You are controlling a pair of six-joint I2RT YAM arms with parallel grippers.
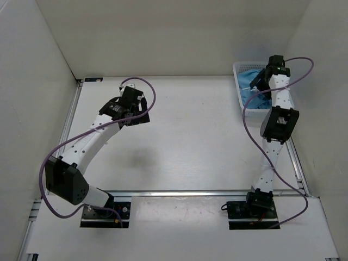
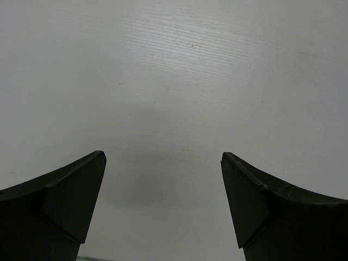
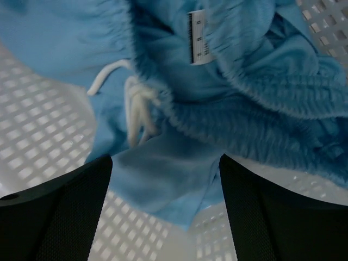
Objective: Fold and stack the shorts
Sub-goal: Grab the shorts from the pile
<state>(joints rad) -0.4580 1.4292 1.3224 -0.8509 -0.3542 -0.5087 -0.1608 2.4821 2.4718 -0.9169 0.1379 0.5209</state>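
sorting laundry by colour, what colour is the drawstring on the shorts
The drawstring is white; right wrist view.

A white sewn-in tag (image 3: 198,37) inside the waistband of the shorts (image 3: 163,174) is showing small dark printed marks, all too blurred to be read.

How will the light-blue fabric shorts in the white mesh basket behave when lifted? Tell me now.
The light-blue soft fabric shorts lie crumpled in folds, so they will probably hang limp and drape. The gathered waistband looks thicker, likely a firmer hold. The loose white drawstring may dangle and catch on the white mesh basket.
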